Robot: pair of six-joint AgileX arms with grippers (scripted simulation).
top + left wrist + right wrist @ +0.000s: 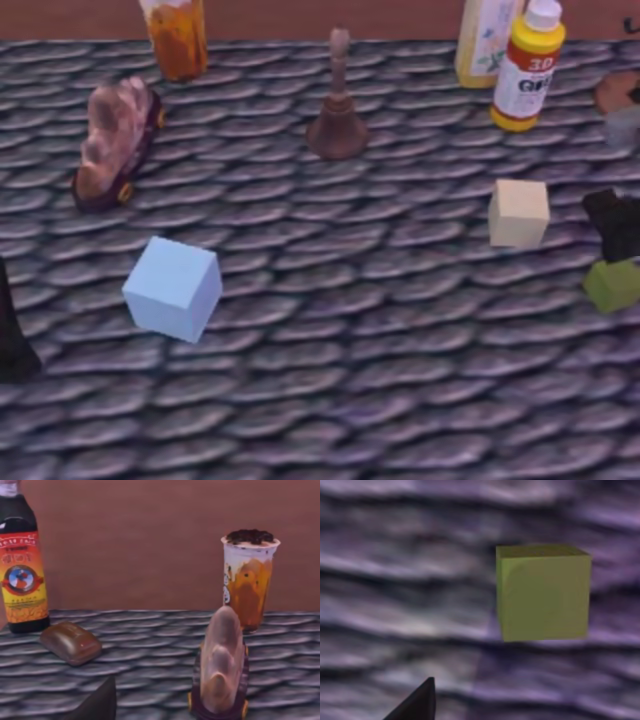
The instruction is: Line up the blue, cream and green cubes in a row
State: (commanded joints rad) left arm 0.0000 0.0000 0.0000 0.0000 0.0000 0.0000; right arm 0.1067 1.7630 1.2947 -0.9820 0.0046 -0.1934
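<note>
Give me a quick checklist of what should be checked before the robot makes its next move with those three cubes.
1. All three in view: large pale sky-blue matte cube, mid-sized cream cube, small olive green cube: ok.
2. Cubes in a row: not ok, blue sits far left, the others far right.
3. Right gripper near green cube: ok, it is just beside it in the top view.
4. Green cube gripped: no.
5. Left gripper out of the way at the table's left edge: ok.
6. Middle of the table clear of the brown bell: ok.

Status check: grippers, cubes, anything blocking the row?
Right gripper over green cube. Left gripper parked at left edge. Blue cube and cream cube far apart. Nothing between them.
</note>
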